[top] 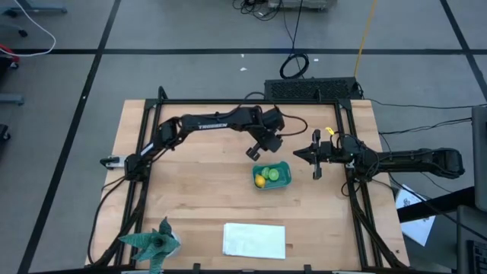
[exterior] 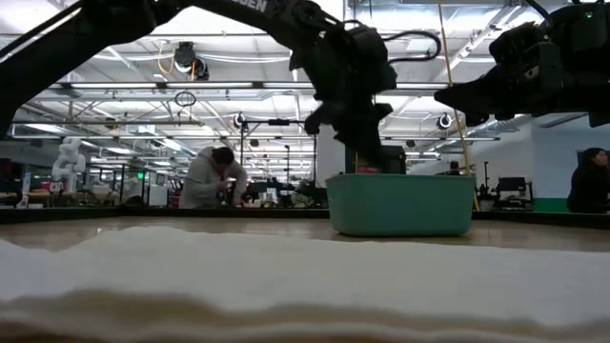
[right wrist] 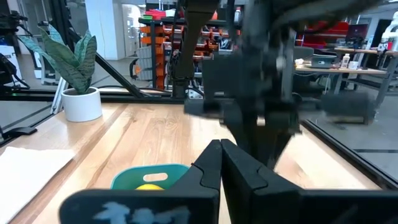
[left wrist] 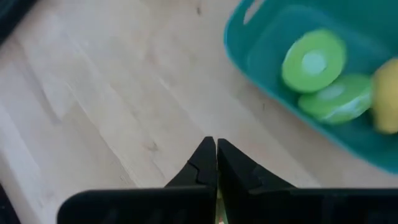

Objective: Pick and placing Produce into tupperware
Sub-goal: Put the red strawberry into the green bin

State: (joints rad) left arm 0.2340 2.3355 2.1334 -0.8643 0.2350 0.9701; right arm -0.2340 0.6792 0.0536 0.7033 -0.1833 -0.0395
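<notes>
With the yellow lemon-like piece (top: 260, 180) and green round pieces (top: 273, 174) seen inside the teal-blue rectangular plastic tub (top: 284, 166), the left gripper (top: 254, 153), jaws pressed together and empty just beyond the tub's far-left corner, was best lifted clear without nudging it, while the right gripper (top: 298, 154), likewise closed on nothing, was held to the tub's right.

White capitals reading "TROSSEN" run along the left arm (top: 213, 122) in the high view. In the low view only the tail of that wording shows on the same arm (exterior: 250, 8), the letters "SEN" still readable. Nothing else in any view can be read.
</notes>
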